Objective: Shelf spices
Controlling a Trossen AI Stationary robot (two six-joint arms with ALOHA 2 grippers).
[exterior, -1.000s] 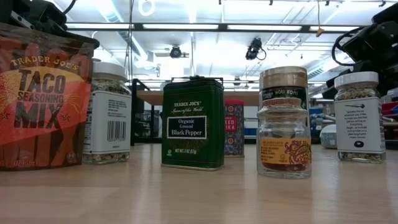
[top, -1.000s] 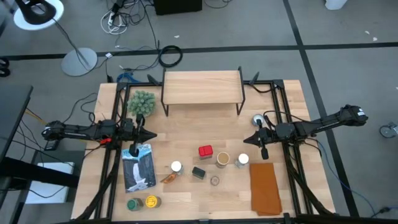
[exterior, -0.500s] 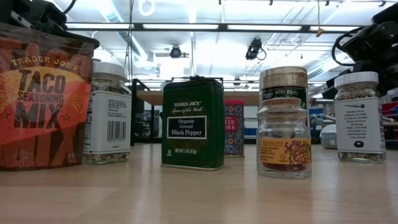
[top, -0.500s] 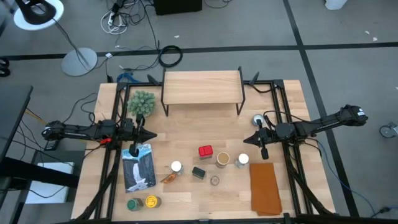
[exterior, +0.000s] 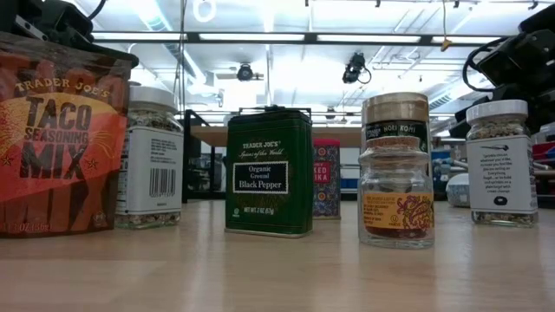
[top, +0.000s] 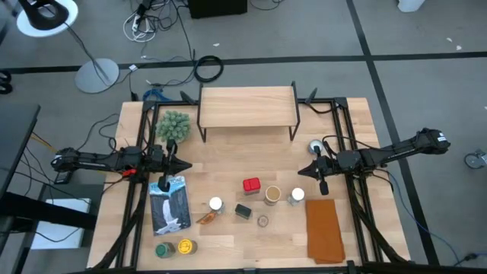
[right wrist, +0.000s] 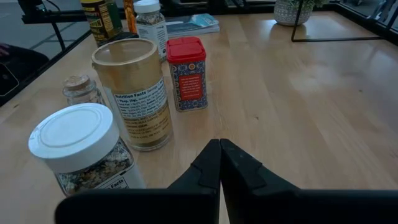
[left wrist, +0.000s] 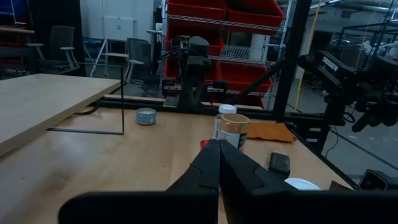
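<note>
The shelf [top: 247, 106], a light wooden top on thin black legs, stands at the table's far middle with nothing on it. The spices stand in a loose group near the front: a red tin [top: 251, 185], a tan-lidded jar [top: 272, 195], two white-lidded jars [top: 297, 195] [top: 215, 204], a dark green tin [top: 243, 211], and green and yellow lids [top: 163, 249] at the front left. My left gripper [top: 188, 165] hovers shut at the table's left, pointing right. My right gripper [top: 300, 170] hovers shut at the right, just behind the jars [right wrist: 134, 93].
A fuzzy green plant ball [top: 173, 125] sits left of the shelf and a round silvery tin [top: 316, 145] lies near my right gripper. A blue-white book [top: 169, 204] lies at the left and a brown cloth [top: 324, 230] at the front right. Bare wood lies between shelf and spices.
</note>
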